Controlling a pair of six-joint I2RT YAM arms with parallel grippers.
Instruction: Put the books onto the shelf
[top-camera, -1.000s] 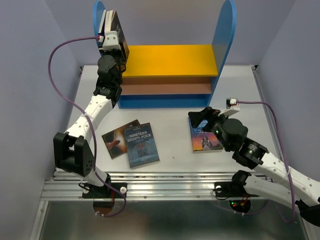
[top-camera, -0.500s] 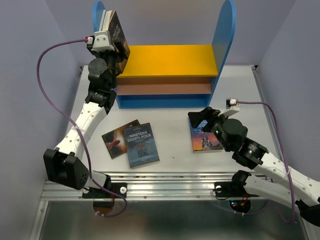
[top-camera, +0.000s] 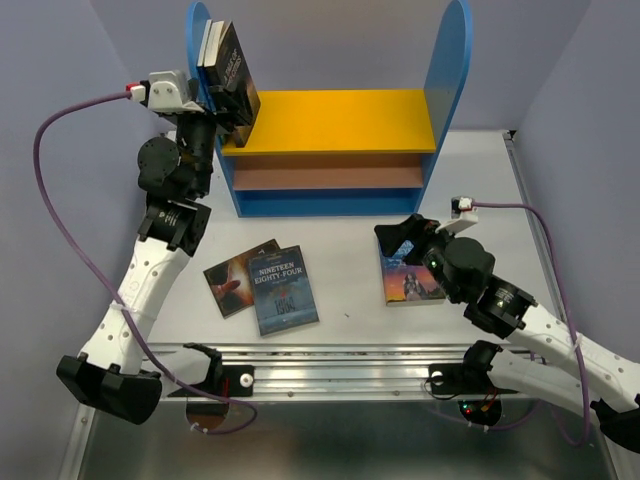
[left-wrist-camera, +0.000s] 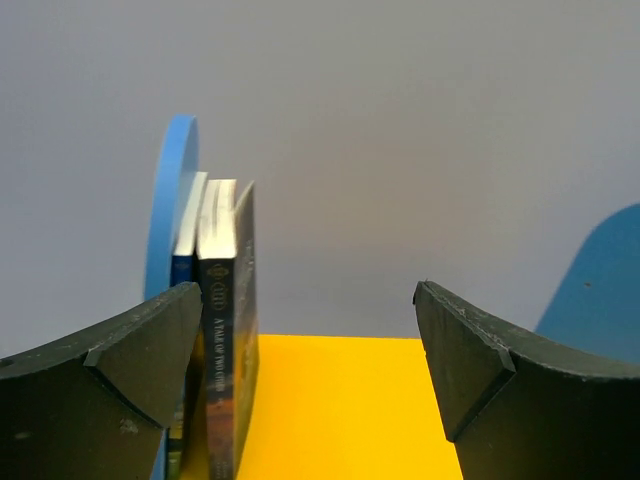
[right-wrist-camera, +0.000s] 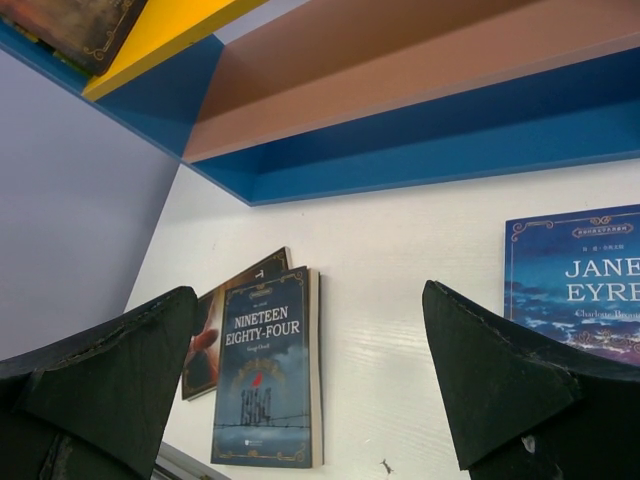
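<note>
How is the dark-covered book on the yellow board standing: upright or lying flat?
Upright: the dark-covered book stands on end on the yellow board, spine vertical, beside the blue side panel.

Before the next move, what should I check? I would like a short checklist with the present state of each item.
1. Left gripper open, not gripping the dark upright book: ok.
2. That book stands on the yellow board: ok.
3. Right gripper open: ok.
4. Jane Eyre lies flat with nothing on it: ok.
5. Nineteen Eighty-Four lies apart from the brown book: not ok, it overlaps it.
6. The board has free room for more books: ok.
</note>
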